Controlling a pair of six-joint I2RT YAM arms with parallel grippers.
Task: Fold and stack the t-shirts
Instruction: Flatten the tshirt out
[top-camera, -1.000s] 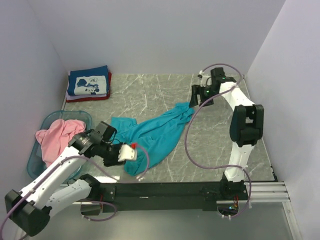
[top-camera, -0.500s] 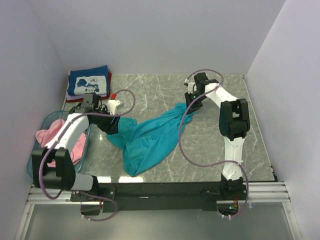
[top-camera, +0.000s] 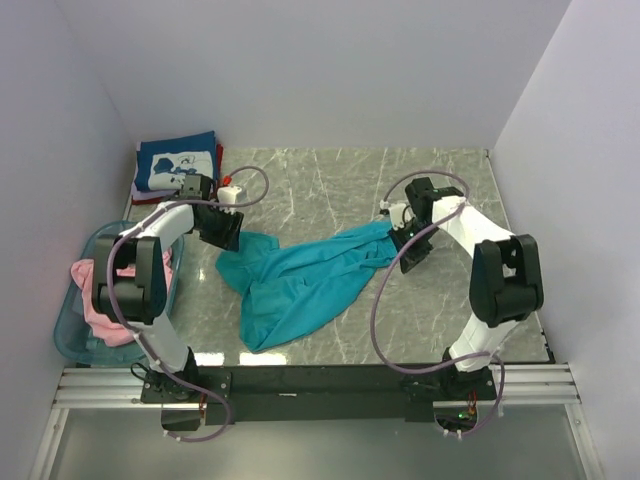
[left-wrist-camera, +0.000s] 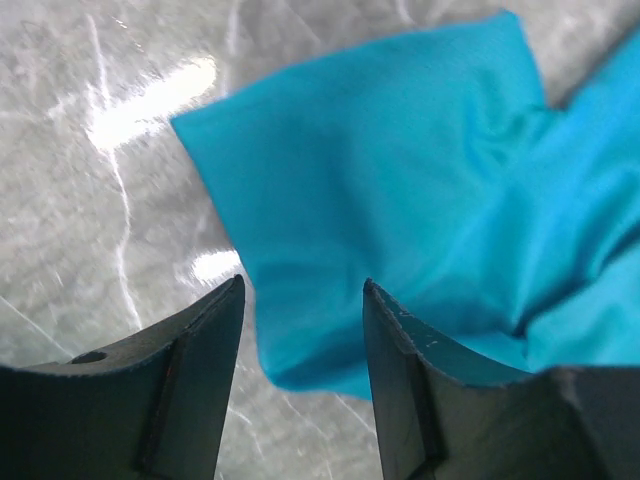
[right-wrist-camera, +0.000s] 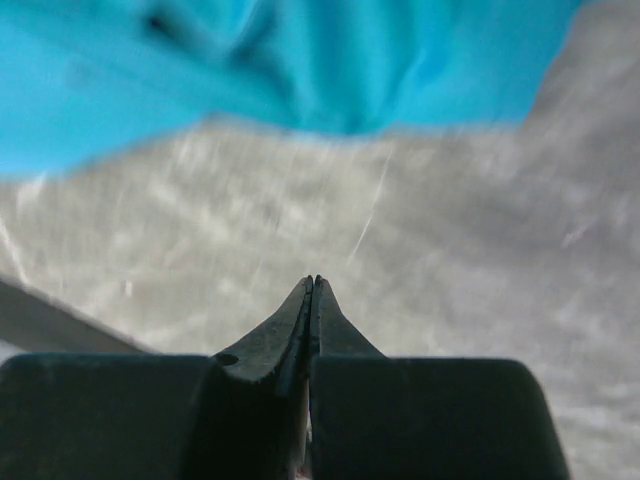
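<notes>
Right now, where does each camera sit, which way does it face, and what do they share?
Top external: high behind the robot, looking down on table, teal t-shirt, left arm, right arm.
Left wrist: looks down past its open left pincer at the shirt's corner.
Right wrist: looks past its shut right pincer at marble, shirt beyond.
Shared: all show the t-shirt and table.

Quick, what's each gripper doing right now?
Left gripper: open over the teal t-shirt edge, holding nothing.
Right gripper: closed, nothing between its fingers.
</notes>
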